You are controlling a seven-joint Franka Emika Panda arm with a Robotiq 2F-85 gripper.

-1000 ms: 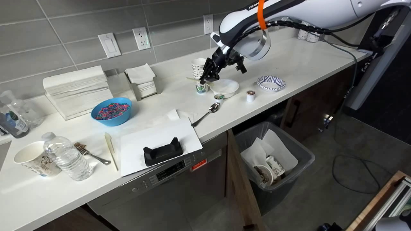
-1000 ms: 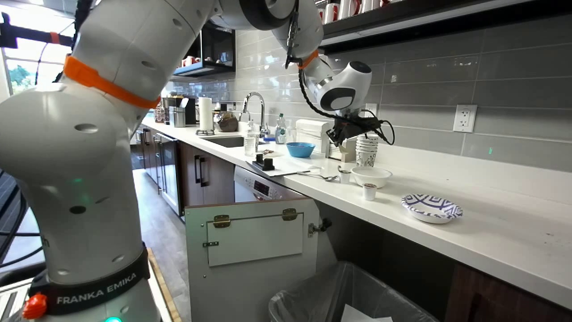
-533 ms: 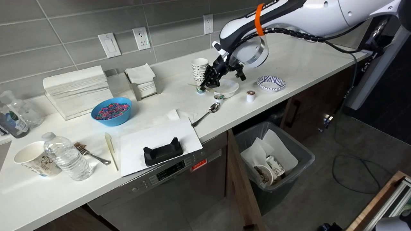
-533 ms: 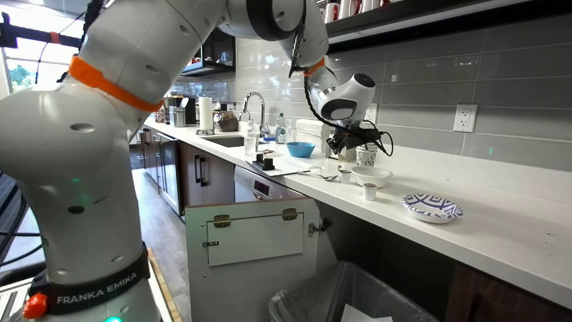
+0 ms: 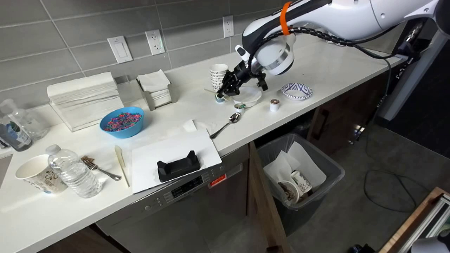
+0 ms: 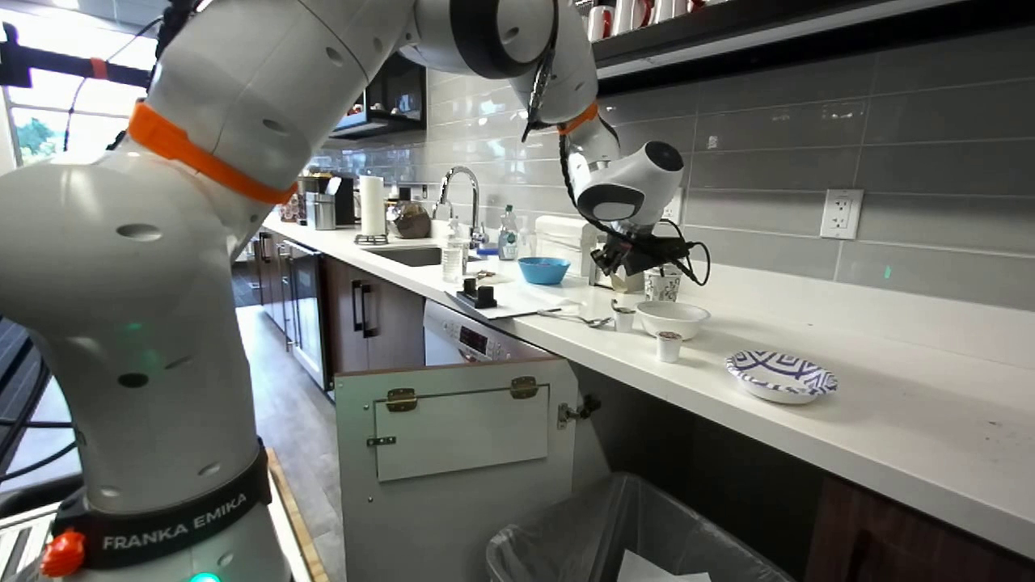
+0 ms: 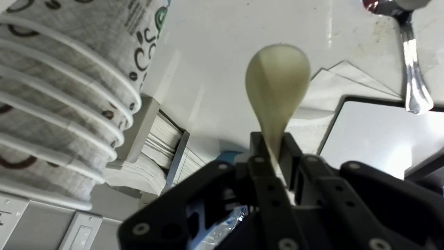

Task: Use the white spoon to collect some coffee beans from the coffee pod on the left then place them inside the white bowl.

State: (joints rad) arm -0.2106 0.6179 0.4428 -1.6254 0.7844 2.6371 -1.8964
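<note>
The white spoon, cream-coloured here, points its oval head [image 7: 277, 76] away from my gripper [image 7: 271, 140], whose jaws are shut on the handle. I see nothing lying on the side that faces the wrist camera. In an exterior view the gripper [image 5: 220, 95] hangs over the counter by the cups, left of the white bowl [image 5: 251, 94], and covers part of that bowl. The left coffee pod [image 5: 239, 110], its lid peeled back, stands in front of the bowl and below the gripper. Another pod [image 5: 274, 106] with brown contents is further right. The wrist view shows neither pods nor bowl.
Stacked paper cups [image 5: 218, 74] rise close beside the gripper, filling the left of the wrist view. A metal spoon [image 5: 225, 125] lies near the left pod, with a patterned bowl [image 5: 297, 91] to the right. Napkins [image 5: 154, 86] and a blue bowl [image 5: 135, 129] stand leftward.
Over the last second my gripper has come down a little toward the counter with the spoon in it. The pods and bowls have stayed put.
</note>
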